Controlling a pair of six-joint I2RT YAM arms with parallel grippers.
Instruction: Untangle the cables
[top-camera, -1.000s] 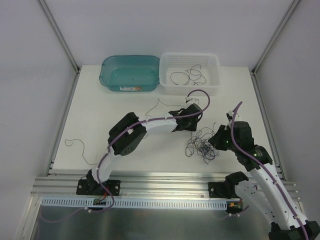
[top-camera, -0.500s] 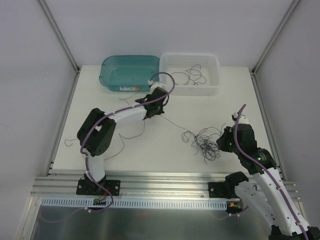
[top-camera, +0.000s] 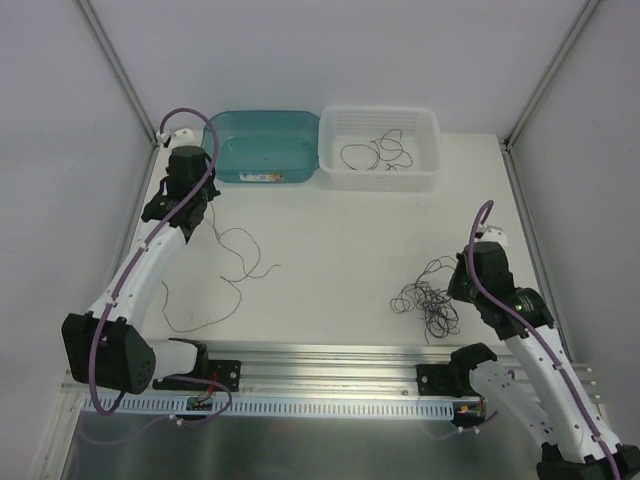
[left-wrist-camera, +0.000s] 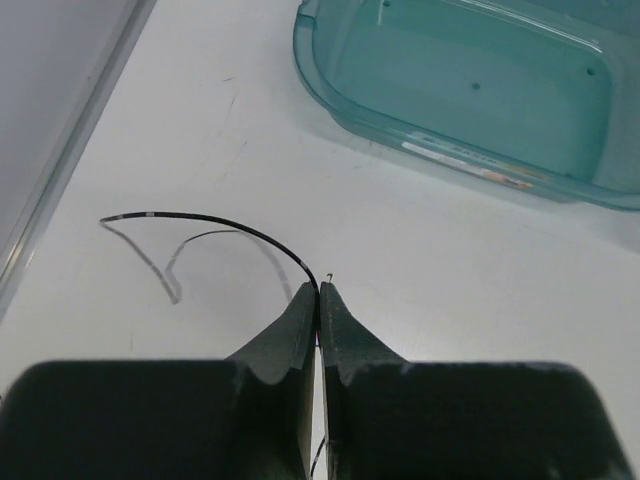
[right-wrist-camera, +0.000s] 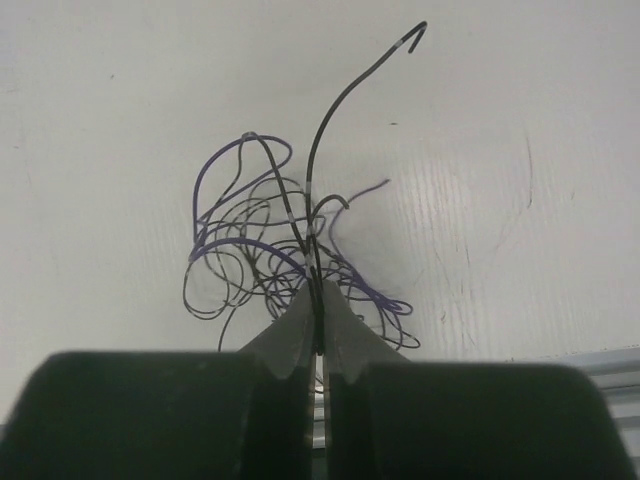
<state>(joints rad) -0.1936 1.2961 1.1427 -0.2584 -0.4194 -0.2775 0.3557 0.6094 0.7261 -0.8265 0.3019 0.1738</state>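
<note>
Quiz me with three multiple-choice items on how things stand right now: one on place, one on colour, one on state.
1. Where is the left gripper?
A. by the left end of the teal bin
B. over the white basket
C. above the tangle of cables

2. What colour is the container with cables in it?
A. teal
B. white
C. black

3. How is the right gripper?
A. wide open
B. shut on strands of the tangle
C. out of view

Key:
1 A, its wrist view shows that bin just ahead to the right.
2 B, loose loops lie in the white basket, and none show in the teal bin.
3 B, its wrist view shows it closed with strands pinched.
</note>
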